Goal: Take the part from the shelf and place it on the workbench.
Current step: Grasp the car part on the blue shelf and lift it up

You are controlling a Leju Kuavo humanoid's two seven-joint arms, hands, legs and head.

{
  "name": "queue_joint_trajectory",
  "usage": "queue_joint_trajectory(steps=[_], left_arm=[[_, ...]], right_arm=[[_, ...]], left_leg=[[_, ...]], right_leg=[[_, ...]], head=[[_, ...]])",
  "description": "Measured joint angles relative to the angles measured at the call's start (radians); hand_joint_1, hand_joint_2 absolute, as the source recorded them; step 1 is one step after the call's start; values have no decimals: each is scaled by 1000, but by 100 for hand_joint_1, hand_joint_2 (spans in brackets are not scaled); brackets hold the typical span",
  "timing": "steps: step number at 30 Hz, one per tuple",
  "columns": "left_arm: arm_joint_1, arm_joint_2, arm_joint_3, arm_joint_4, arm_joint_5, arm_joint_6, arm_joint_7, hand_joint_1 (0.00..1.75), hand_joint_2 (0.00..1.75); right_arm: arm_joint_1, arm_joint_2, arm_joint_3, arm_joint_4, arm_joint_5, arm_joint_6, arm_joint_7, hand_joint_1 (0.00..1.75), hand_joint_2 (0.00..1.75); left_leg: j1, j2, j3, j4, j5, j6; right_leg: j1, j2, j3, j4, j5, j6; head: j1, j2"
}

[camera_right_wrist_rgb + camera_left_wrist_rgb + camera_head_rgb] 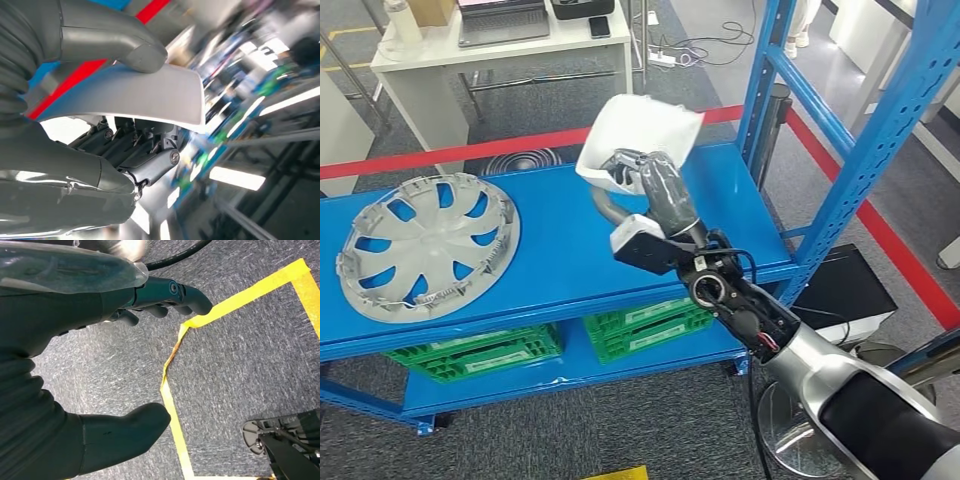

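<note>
My right hand (633, 172) grips a white curved part (641, 130) over the right end of the blue shelf (561, 240), the part lifted off the shelf surface. In the right wrist view the thumb (113, 37) lies on one side of the white part (151, 95) and the dark fingers (143, 150) curl under the other. A grey hubcap (429, 245) lies flat on the left half of the shelf. My left hand (75, 365) hangs over grey carpet with fingers apart and nothing between them.
Blue shelf uprights (878, 130) stand right of my right arm. Green crates (652, 325) sit on the lower shelf level. A red barrier belt (456, 152) runs behind the shelf, with a white desk (509, 50) beyond. Yellow tape (211, 320) marks the carpet.
</note>
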Motion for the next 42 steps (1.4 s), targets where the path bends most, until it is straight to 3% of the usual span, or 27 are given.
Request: queue_joint_trajectory(steps=[5,10,19,32,40,42], left_arm=[[-6,-3,0,0,-8,1,11,0,175],[-19,-6,0,0,-11,1,21,0,175],[-23,-9,0,0,-11,2,22,0,175],[-22,-9,0,0,-6,2,30,0,175],[-23,-6,0,0,4,8,37,0,175],[-23,-7,0,0,2,8,37,0,175]], right_arm=[[38,50,3,-26,-319,209,-99,147,175],[52,105,24,-19,-407,327,-110,147,175],[55,143,42,5,-421,352,-95,147,175],[71,150,42,23,-381,353,-43,147,175],[90,149,33,15,-364,357,-27,147,175],[90,148,26,9,-364,356,-24,147,175]], left_leg=[[0,0,0,0,0,0],[0,0,0,-1,0,0],[0,0,0,-1,0,0],[0,0,0,0,-1,1],[1,3,0,1,-4,19],[9,7,8,-17,7,23]], right_leg=[[0,0,0,0,0,0],[1,0,0,0,0,-1],[0,0,0,-1,0,-1],[0,0,0,-1,0,0],[-3,2,4,-3,-4,16],[1,2,-9,39,-39,24]], head=[[0,0],[0,0],[0,0],[0,0],[-3,0],[3,0]])
